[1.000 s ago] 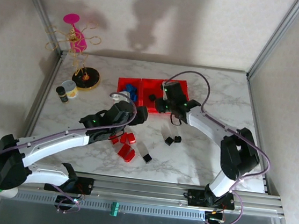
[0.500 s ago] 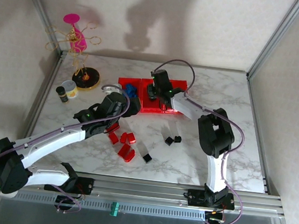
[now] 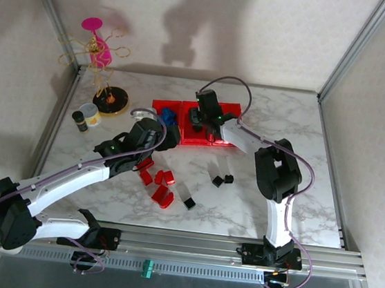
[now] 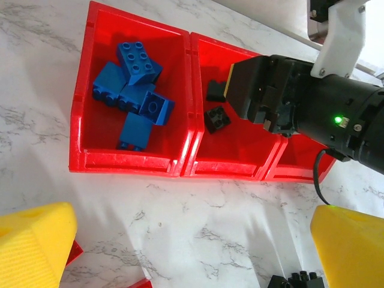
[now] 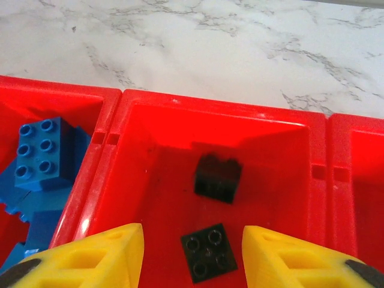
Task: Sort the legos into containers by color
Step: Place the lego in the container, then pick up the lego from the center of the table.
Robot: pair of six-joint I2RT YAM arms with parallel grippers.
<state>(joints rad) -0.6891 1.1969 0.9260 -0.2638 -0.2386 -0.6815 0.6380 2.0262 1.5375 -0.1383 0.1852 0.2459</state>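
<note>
The marble tabletop is being occupied at its far middle by three joined red containers. The right gripper is being held spread and empty over the middle container, where two black legos are lying. The left gripper is being held wide apart, empty, above the tabletop just in front of the containers. Blue legos are being held by the left container. Red legos and loose black legos are lying on the tabletop nearer the arms.
</note>
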